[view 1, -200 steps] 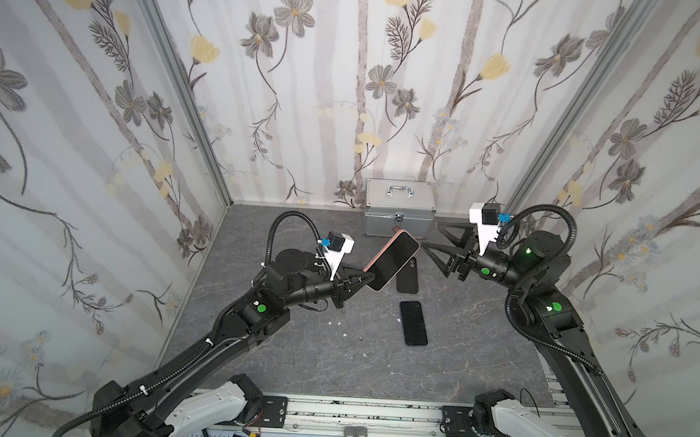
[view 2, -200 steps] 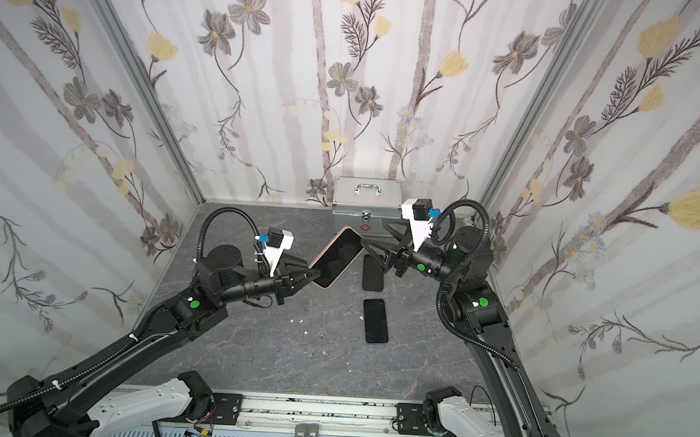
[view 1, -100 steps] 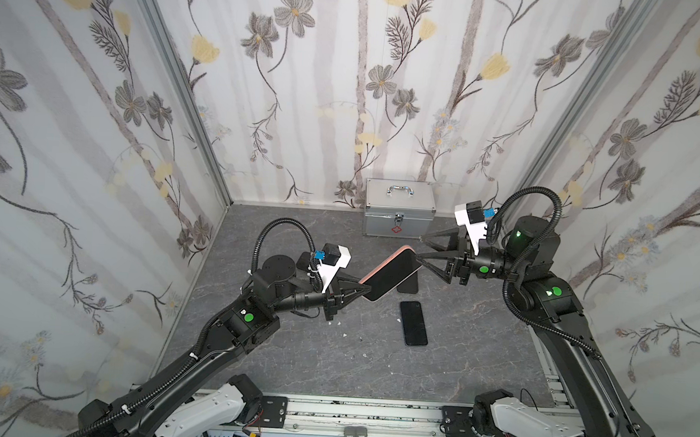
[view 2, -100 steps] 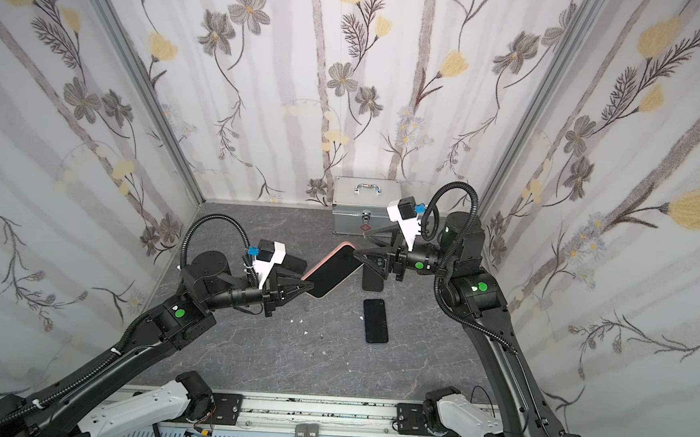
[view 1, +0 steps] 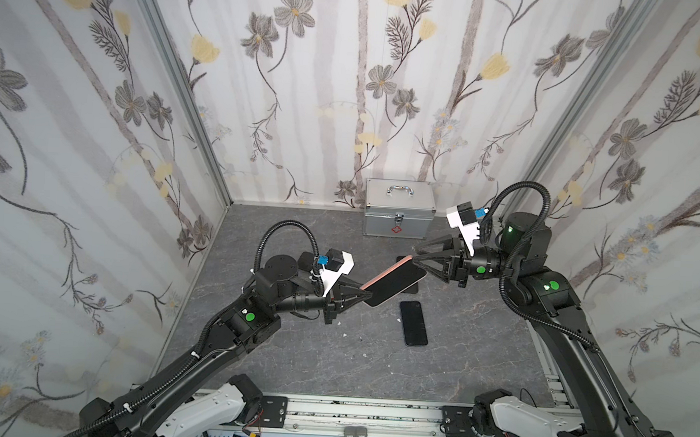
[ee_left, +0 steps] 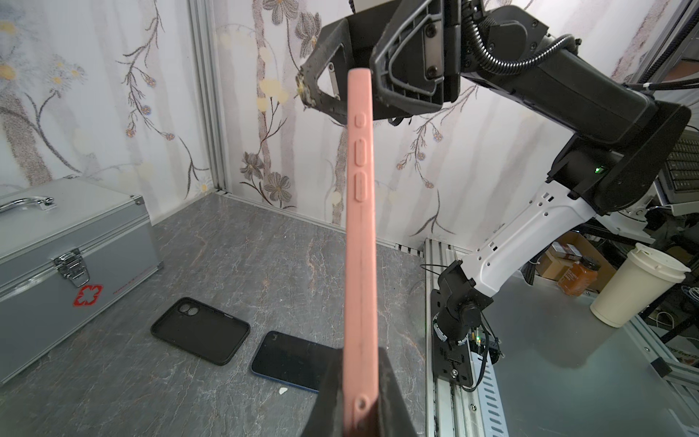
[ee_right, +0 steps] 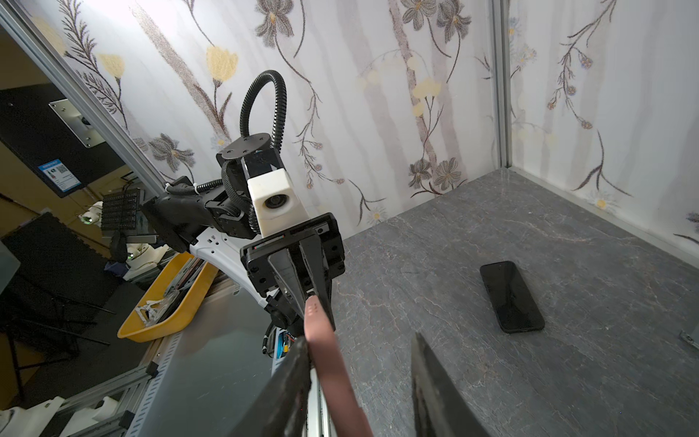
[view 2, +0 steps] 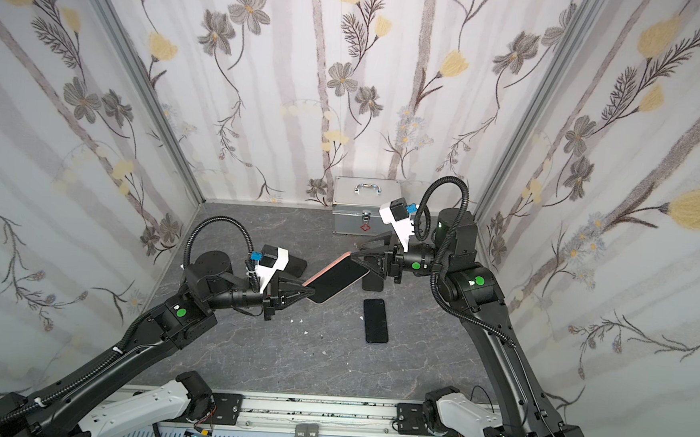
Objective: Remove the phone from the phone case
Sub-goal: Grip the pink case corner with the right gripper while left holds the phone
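**Pink phone case** [view 1: 385, 275] with the phone [view 1: 398, 287] seated in it, held in the air at the centre of both top views. It is tilted, its upper-right end higher and its dark screen facing the camera. The left jaws are clenched on the lower-left end of the case; the left wrist view shows them pinching its front and back faces. The right jaws straddle the upper-right end. In the right wrist view one jaw lies against the case and the other stands apart from it, so this pair is released and grips nothing. On the grey table [view 1: 290, 349] below lie a bare black phone [view 1: 413, 323] and an empty black case [ee_left: 200, 331], and a silver box [view 1: 399, 210] stands at the back wall. Handling, as judged: the case looks like soft, matte rubber, so it should bend and offer good friction. The phone is probably rigid and light, with a slick glass face that would not survive a drop onto the stone-like table. The best hold is likely the case's rim at a free corner, so the lip can be peeled back. A pinch across both faces would only press the phone into the case.
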